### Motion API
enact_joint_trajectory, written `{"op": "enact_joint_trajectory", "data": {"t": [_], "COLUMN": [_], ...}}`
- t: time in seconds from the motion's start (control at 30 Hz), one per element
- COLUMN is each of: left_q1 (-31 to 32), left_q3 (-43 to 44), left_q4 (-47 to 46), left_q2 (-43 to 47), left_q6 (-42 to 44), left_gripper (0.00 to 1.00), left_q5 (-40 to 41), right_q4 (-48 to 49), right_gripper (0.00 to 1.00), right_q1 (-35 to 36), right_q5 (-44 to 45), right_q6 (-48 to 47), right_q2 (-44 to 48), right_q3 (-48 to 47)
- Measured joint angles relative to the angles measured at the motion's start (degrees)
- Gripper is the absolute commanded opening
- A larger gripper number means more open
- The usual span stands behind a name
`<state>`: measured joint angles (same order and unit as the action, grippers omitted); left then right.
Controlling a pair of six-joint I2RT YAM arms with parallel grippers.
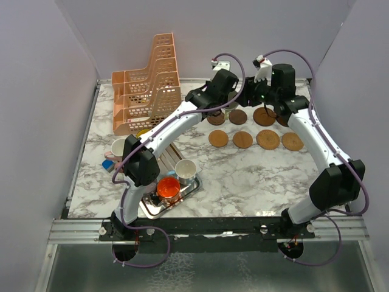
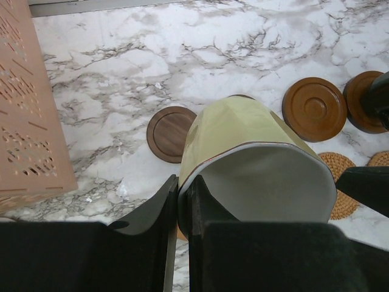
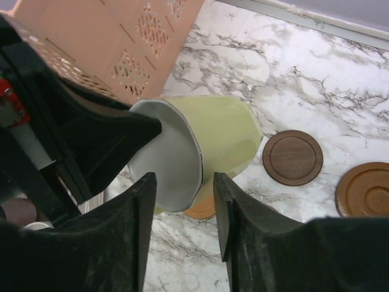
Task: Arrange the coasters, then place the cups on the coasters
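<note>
A pale yellow cup (image 2: 243,134) (image 3: 225,131) hangs tilted above the marble, mouth turned toward the cameras. My left gripper (image 2: 182,182) (image 1: 233,97) is shut on its rim, one finger inside and one outside. My right gripper (image 3: 185,182) (image 1: 253,97) is open, its fingers (image 3: 228,201) straddling the near edge of that rim without clearly touching it. Several coasters lie in two rows at the back right: a dark one (image 1: 237,116) (image 3: 292,157), a ringed brown one (image 1: 264,116) (image 2: 314,108) and a woven one (image 1: 242,140). A tan coaster (image 3: 203,208) shows just under the cup.
An orange slotted rack (image 1: 146,91) stands at the back left, close to the held cup. A silver tray (image 1: 191,188) at the front left carries a white cup (image 1: 185,168) and a glossy orange cup (image 1: 168,187). Another white cup (image 1: 119,147) sits left of the tray.
</note>
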<state>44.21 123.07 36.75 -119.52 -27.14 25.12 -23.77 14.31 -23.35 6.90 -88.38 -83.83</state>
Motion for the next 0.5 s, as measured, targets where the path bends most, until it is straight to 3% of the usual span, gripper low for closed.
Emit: {"op": "enact_joint_trajectory", "data": {"t": [0.5], "left_q1": [1.51], "left_q3": [0.46], "left_q4": [1.49], "left_q2": [-0.59], "left_q6": [-2.93], "left_gripper": [0.0], "left_q5": [1.51], "right_q4": [-1.07], "right_gripper": [0.23], "right_q1": [1.16], "right_q5": [8.92], "right_q6": [0.35], "right_q2": [-4.22], "right_q3": [-2.36]}}
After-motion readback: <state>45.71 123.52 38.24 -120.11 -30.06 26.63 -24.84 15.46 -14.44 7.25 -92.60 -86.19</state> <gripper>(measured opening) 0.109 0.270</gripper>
